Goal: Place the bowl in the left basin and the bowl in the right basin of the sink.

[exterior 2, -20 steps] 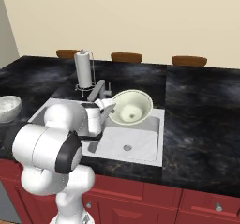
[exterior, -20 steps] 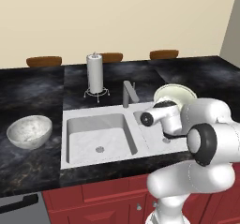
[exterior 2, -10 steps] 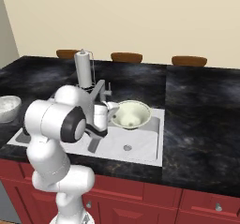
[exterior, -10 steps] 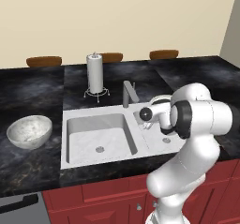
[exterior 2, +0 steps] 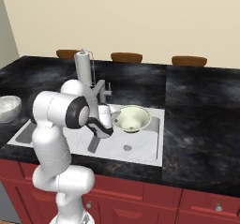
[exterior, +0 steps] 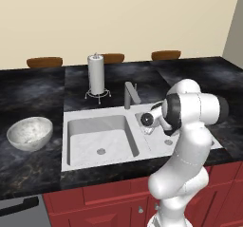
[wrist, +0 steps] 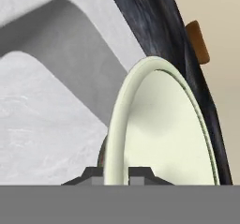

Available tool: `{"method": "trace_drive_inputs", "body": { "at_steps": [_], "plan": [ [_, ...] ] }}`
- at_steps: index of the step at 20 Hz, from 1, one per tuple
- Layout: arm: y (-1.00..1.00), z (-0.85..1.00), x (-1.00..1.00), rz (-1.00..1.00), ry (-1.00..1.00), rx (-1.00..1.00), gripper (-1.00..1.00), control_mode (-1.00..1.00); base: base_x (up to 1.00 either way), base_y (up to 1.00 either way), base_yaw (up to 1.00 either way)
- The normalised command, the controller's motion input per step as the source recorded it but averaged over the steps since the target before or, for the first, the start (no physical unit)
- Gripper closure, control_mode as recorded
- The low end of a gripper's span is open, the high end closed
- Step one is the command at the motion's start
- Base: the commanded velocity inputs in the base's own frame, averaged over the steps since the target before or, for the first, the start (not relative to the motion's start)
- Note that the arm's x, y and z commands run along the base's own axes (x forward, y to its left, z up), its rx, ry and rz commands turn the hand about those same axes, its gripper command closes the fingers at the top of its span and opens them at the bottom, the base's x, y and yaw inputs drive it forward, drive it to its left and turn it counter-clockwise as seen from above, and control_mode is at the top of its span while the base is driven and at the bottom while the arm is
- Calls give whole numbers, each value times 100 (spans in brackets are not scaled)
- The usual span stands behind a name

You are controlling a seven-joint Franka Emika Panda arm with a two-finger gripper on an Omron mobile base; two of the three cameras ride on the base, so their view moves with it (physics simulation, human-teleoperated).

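two bowls, neither seated: pale green bowl (exterior 2: 131,119) pinched at its rim by the pincer (wrist: 116,174) over the right basin (exterior 2: 133,142), mid-frame; speckled bowl (exterior: 29,133) on the surface (exterior: 28,174), far left; left basin (exterior: 100,138) unfilled.

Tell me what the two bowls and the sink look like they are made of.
The pale green bowl held on the end effector looks like glazed ceramic: smooth, even colour, soft sheen. The grey bowl on the counter looks like stone or speckled ceramic, mottled and matte. The sink looks like white-grey marbled stone, faintly veined; being rendered, none is certain.
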Motion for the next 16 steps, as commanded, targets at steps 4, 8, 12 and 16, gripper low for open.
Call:
{"method": "trace_drive_inputs", "body": {
  "at_steps": [4,8,12,16],
  "plan": [
    [0,-61,14,0,0,-2,100,-100,0,0,0],
    [0,-49,43,0,0,0,100,-100,0,0,0],
    [0,-47,29,0,0,0,100,-100,0,0,0],
    [-8,-49,22,0,0,0,100,-100,0,0,0]
  ]
}}
